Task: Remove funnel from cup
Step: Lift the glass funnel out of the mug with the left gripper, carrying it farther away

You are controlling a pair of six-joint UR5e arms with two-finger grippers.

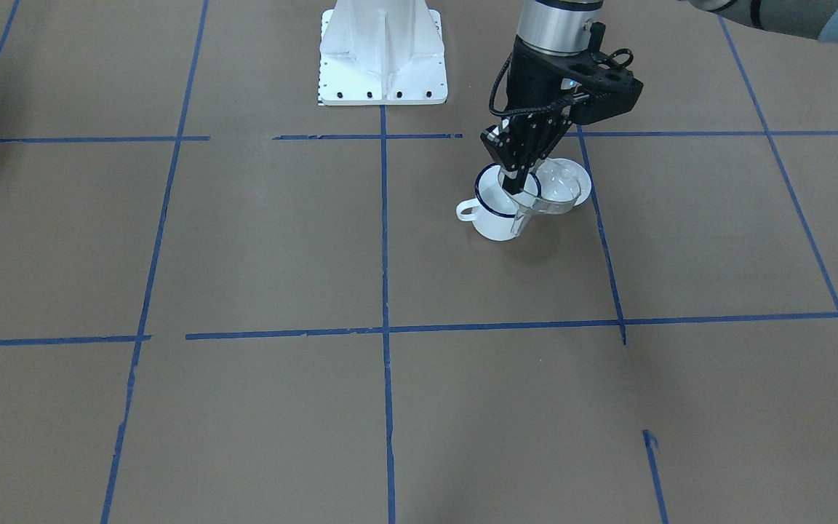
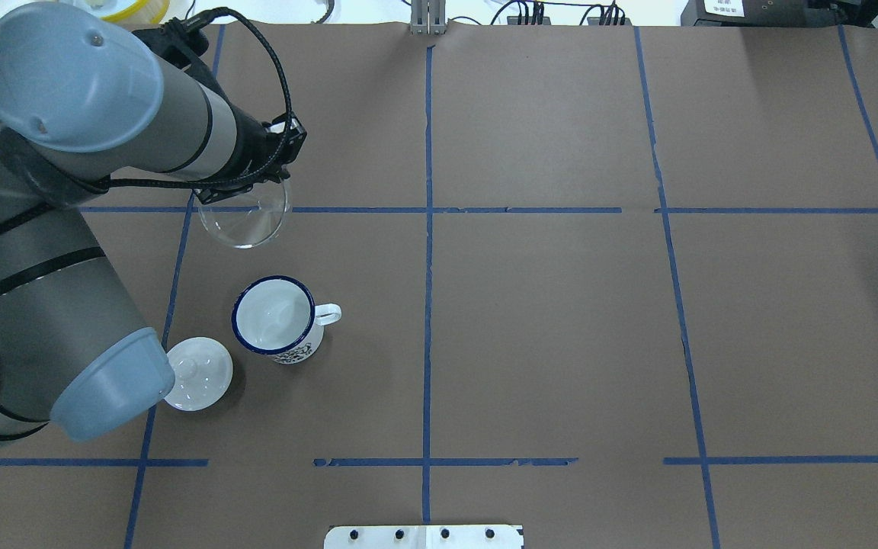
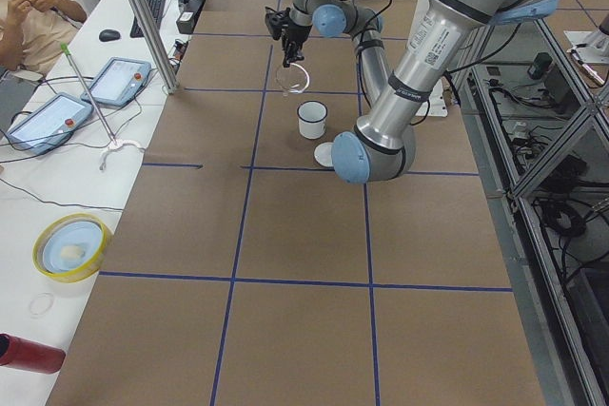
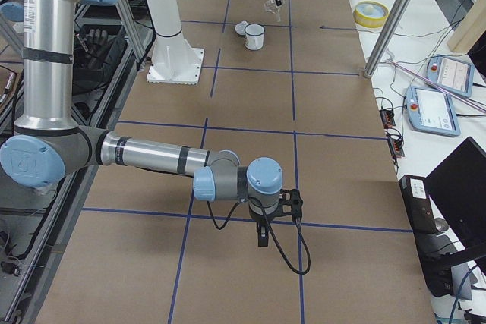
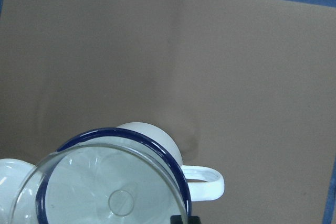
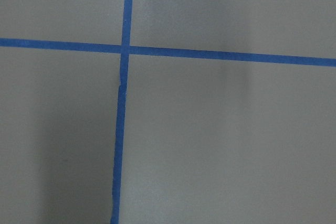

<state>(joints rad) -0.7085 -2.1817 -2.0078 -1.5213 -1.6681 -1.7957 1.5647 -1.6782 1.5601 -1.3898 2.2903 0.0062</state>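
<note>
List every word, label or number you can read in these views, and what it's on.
Nothing can be read for certain.
Sticker on the left arm: code-like print, too small to read.
White label on the black box at the table's far edge: blurred.
Dark print low on the cup: too small to tell words from pattern.
Mark on the right arm's blue cap: blurred.

One funnel (image 2: 243,221), one cup (image 2: 275,320), one lid (image 2: 197,374)

One camera looks down from behind, one from the front, two from the ends. All see the cup (image 2: 275,320).
</note>
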